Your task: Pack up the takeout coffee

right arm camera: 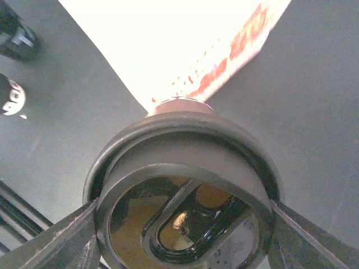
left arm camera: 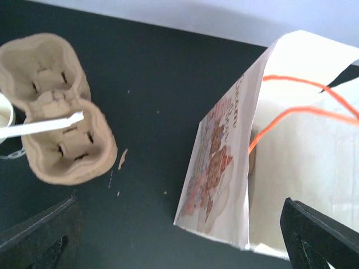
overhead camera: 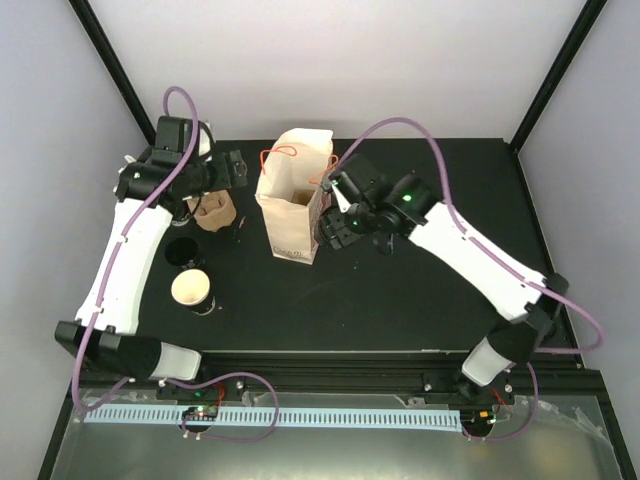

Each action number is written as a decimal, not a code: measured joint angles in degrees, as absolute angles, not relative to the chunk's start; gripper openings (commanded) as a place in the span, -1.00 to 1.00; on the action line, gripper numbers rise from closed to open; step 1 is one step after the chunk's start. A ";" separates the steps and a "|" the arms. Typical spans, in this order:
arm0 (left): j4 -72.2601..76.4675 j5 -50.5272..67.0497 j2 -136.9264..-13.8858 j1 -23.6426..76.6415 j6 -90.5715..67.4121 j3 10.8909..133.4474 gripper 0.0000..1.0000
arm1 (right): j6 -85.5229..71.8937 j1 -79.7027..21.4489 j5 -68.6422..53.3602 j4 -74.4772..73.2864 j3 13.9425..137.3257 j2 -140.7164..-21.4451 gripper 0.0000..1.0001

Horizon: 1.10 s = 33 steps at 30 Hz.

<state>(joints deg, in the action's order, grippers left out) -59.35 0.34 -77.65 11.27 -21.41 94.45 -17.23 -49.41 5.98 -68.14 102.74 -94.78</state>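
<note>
My right gripper (overhead camera: 334,228) is shut on a takeout coffee cup with a black lid (right arm camera: 182,190), held tilted against the right side of a white paper bag (overhead camera: 290,200). The lid fills the right wrist view between the two fingers (right arm camera: 61,238). My left gripper (overhead camera: 236,170) is open and empty, beside the bag's upper left edge; the bag (left arm camera: 263,168) shows between its spread fingers (left arm camera: 39,232). A second lidded black cup (overhead camera: 182,250) and a lidless cup with a tan inside (overhead camera: 190,289) stand on the table at the left.
A brown pulp cup carrier (overhead camera: 212,211) lies left of the bag and also shows in the left wrist view (left arm camera: 56,106), with a white stirrer stick (left arm camera: 45,125) over it. The bag has orange handles (left arm camera: 303,98). Black frame posts stand at the back corners.
</note>
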 measured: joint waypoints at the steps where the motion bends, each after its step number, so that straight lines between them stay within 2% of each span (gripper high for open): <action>1: -59.31 0.67 -79.00 11.18 -21.15 95.79 0.97 | -16.01 -49.41 5.87 -67.20 102.74 -92.90 0.36; 10: -58.48 4.58 -88.64 10.94 -16.27 107.70 0.97 | -6.50 -49.41 1.08 -56.36 99.57 -79.66 0.32; 13: -58.48 5.58 -91.00 10.96 -14.79 109.73 0.97 | -4.27 -49.41 1.80 -51.35 98.43 -76.05 0.21; 17: -58.72 7.25 -93.80 11.49 -12.60 110.45 0.93 | -0.95 -49.41 5.06 -44.27 97.56 -72.25 0.19; 25: -59.55 10.83 -97.17 14.72 -8.58 110.19 0.90 | 3.88 -49.41 12.73 -37.17 97.78 -74.32 0.20; 28: -59.86 10.70 -96.44 15.90 -7.55 109.14 0.97 | 5.43 -49.41 13.96 -35.99 97.34 -74.96 0.20; 33: -54.96 10.59 -89.23 17.08 -5.32 98.45 0.93 | 7.38 -49.41 14.76 -34.74 96.27 -74.87 0.19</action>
<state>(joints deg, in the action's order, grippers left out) -54.96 10.59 -89.23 17.08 -5.32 98.45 7.38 -49.41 14.76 -34.74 96.27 -74.87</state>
